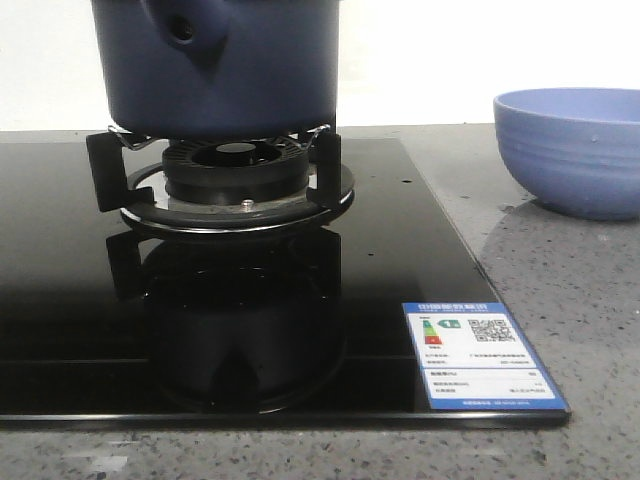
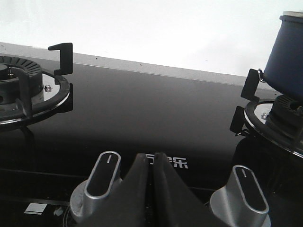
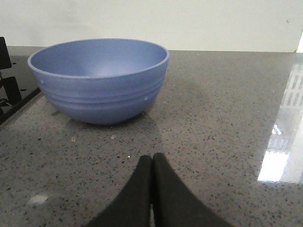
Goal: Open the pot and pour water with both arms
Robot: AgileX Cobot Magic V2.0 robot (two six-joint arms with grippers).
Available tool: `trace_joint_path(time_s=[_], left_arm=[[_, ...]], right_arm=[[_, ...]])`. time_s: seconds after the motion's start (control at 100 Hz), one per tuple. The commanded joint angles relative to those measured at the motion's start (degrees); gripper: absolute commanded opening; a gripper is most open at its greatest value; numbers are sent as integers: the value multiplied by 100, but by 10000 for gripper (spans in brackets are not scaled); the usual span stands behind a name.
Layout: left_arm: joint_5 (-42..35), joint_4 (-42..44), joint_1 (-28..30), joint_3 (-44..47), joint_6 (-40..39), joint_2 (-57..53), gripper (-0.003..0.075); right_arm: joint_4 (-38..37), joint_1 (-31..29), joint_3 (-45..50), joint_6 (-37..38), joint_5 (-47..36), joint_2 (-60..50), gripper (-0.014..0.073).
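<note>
The dark navy pot (image 1: 225,65) stands on the right burner's black supports, its side knob with a round hole (image 1: 183,32) facing me; its top is cut off. It also shows in the left wrist view (image 2: 286,56). My left gripper (image 2: 152,156) is shut and empty, low over the black hob between two silver knobs. My right gripper (image 3: 152,157) is shut and empty, just above the grey counter in front of the lighter blue ribbed bowl (image 3: 98,78). I see no water. Neither gripper shows in the front view.
The blue bowl (image 1: 572,148) sits on the speckled counter right of the glass hob (image 1: 330,300). A blue-and-white energy label (image 1: 478,353) is at the hob's front right corner. A second burner (image 2: 23,90) and two knobs (image 2: 102,177) (image 2: 246,191) are in the left wrist view.
</note>
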Motion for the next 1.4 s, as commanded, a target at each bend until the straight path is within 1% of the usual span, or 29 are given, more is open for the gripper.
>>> trace_joint_path(time_s=[0.0,0.89,0.97,1.08,1.15,1.28,1.39], left_arm=[[-434,-52,9,195,-59,-152,-20],[-496,-140,9,195,-59,-152,-20],[-560,-178,9,195,-59,-152,-20],[-695,-686,9,195,-59,-152,-20],[-782,-1128,9,195,-59,-152,-20],[-1017,-2154,9,195,-59,-152,-20],[-1094,-2825,9,195,-59,-152,-20]], right_arm=[[-57,-42,138,-19,-423,-107,-62],[-57,-42,138,-19,-551,-107,-62],[105,-42,138,-19,-614,-107,-62],[212,-42,138,-19,-726,-107,-62],[468,-42,138,-19,-833,-107,-62],[1422,-42,138,-19,-931,-107,-62],[2181,-42,138,-19,-935,-107,-62]])
